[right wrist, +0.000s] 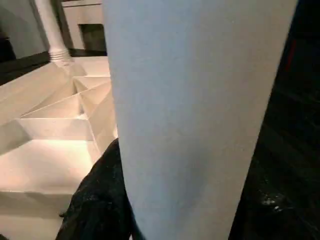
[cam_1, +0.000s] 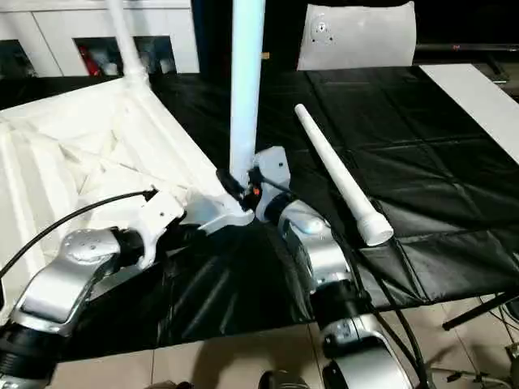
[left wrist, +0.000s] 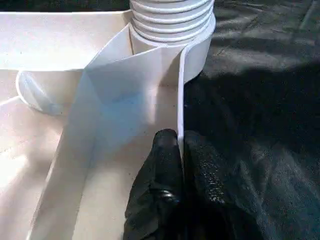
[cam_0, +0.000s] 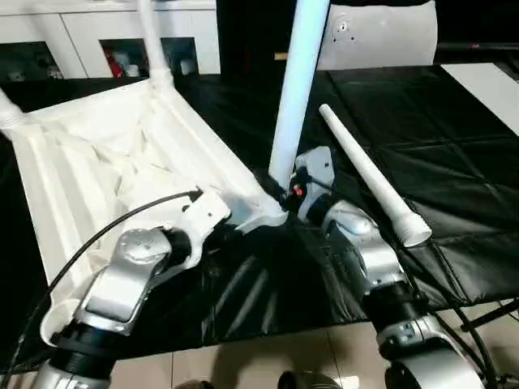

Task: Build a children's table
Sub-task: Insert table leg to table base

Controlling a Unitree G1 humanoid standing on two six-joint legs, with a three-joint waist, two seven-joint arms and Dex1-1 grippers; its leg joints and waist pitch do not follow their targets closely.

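The left gripper's (left wrist: 179,165) two black fingers (left wrist: 159,170) are pinched tight on the thin side wall of the upturned table top (cam_0: 105,174), one finger inside the ribbed underside and the other outside against the black mat (cam_0: 454,154) — the wall edge runs straight up between them to the near corner socket (left wrist: 172,30), which sits just beyond the fingertips with a leg's ribbed base seated in it. In the head views that silver left forearm reaches in from the lower left and meets the top at this near corner, while the rest of the square top spreads away to the left and back, underside up. Two more legs stand in it: one at the far-left corner (cam_0: 6,109) and one at the back corner (cam_0: 152,40), in front of a white cabinet (cam_0: 97,36) with glass doors. Moving right, the upright leg (cam_0: 296,89) rises from the near corner socket, and the right gripper (cam_1: 243,188) is clasped around its lower part just above the socket — the wrist view shows a dark finger (right wrist: 100,200) pressed against the side of the broad white shaft. Further right, a fourth leg (cam_0: 369,174) lies loose on the mat, slanting from the middle toward the near right, its collared end nearest the robot, well apart from both grippers. A flat white board (cam_0: 486,93) lies at the far right edge.
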